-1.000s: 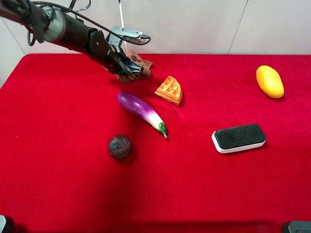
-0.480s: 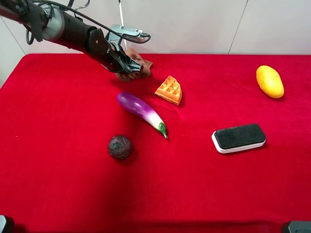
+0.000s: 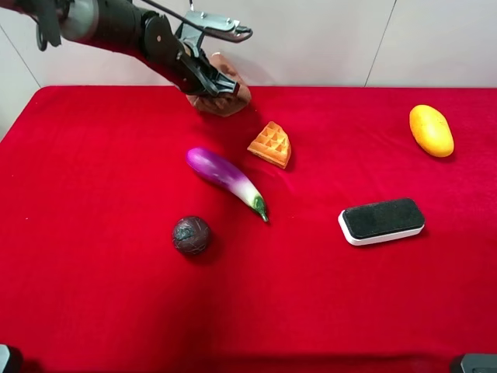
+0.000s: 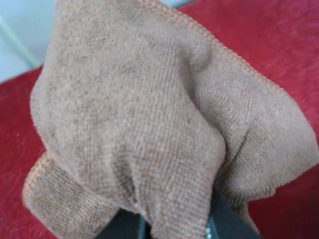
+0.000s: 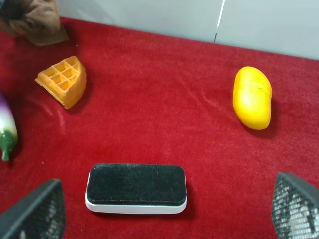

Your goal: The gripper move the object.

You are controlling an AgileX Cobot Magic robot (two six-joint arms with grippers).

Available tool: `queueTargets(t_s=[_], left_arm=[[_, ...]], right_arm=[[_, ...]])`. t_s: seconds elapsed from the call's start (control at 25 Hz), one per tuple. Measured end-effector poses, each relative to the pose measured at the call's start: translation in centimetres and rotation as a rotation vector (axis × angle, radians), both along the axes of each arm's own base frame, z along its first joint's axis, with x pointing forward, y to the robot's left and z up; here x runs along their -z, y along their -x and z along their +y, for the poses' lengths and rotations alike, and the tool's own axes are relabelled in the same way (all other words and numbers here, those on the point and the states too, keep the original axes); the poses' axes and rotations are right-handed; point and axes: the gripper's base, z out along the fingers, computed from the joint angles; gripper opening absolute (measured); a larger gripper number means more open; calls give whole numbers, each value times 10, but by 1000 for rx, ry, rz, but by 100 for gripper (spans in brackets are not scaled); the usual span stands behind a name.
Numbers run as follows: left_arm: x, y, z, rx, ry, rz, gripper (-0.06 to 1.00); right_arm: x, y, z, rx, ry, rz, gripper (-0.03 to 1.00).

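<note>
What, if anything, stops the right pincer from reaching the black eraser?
Probably nothing, so likely yes: the right pincer is open, the black eraser lies right ahead of it, with only bare red cloth between.

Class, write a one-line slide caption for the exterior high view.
Left gripper holds a brown cloth at the red table's far edge; waffle, eggplant, dark ball, board eraser and mango lie apart.

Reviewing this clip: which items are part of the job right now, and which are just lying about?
In use: left gripper; brown cloth it holds.
Lying about: waffle piece; eggplant; dark ball; board eraser; mango.
</note>
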Motion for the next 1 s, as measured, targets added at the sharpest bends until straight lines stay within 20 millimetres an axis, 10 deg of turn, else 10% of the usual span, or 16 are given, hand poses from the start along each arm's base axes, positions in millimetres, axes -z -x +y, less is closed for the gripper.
queueTargets(t_s=[1.0], left_arm=[[-92, 63, -107, 306, -20, -74, 14]], right_arm=[[0, 0, 0, -3, -4, 0, 63]])
